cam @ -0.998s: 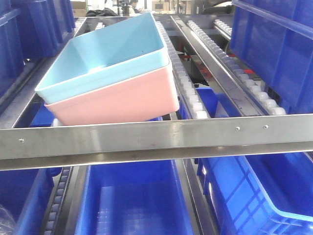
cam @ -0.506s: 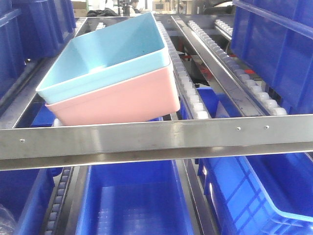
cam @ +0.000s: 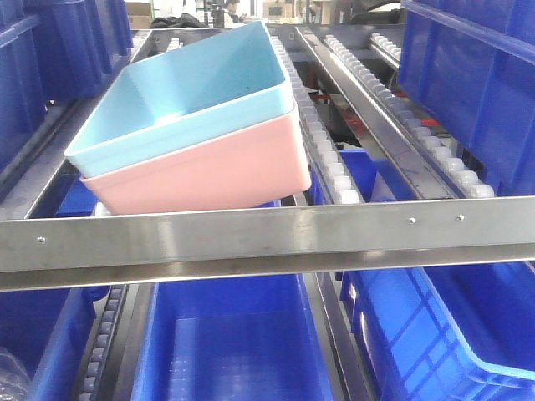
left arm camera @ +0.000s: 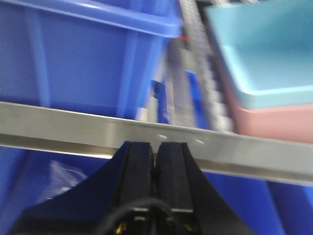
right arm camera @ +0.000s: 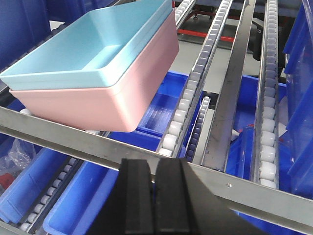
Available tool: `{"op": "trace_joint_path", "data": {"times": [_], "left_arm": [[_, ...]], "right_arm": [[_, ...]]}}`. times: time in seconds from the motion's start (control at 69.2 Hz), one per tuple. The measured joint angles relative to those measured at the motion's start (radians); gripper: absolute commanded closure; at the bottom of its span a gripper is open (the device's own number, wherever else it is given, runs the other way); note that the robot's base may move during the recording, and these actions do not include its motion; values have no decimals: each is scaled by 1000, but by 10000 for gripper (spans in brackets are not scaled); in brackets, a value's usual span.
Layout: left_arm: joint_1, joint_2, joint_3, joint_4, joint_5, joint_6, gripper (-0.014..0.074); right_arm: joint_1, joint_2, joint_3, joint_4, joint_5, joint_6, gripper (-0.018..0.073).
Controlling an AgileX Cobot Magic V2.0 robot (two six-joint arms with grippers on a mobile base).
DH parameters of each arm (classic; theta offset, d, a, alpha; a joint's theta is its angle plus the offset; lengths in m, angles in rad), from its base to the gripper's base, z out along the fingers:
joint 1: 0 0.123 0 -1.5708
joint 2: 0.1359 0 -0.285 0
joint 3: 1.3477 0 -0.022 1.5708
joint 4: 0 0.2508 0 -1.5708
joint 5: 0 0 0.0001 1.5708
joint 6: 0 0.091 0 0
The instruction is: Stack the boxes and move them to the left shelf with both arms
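Note:
The light blue bin (cam: 196, 88) sits nested in the salmon pink bin (cam: 201, 171), and the stack rests on the sloped roller rack behind its metal front rail (cam: 267, 238). The stack also shows in the left wrist view (left arm camera: 264, 54) and in the right wrist view, blue bin (right arm camera: 93, 44) over pink bin (right arm camera: 112, 93). My left gripper (left arm camera: 155, 147) is shut and empty, in front of the rail (left arm camera: 58, 125), left of the stack. My right gripper (right arm camera: 154, 169) is shut and empty, in front of the rail (right arm camera: 58, 132), right of the stack. Neither touches the bins.
Large dark blue crates stand on the rack at left (cam: 50, 50) and right (cam: 476, 75). More blue crates sit on the lower level (cam: 226, 342). Roller rows (cam: 322, 142) and steel dividers (cam: 368, 109) run beside the stack.
The view has shifted slightly; the stacked bins sit a touch further right and lower in frame. The bins stay nested on the rack.

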Motion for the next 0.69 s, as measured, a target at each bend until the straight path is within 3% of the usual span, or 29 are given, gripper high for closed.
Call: {"op": "trace_joint_path", "data": {"times": [0.159,0.694], "left_arm": [[76,-10,4,-2,-70,2,599],[80,-12,4,-3,-89,6,599]], "right_arm": [[0,0,0,0,0,0,505],[0,0,0,0,0,0,505]]}}
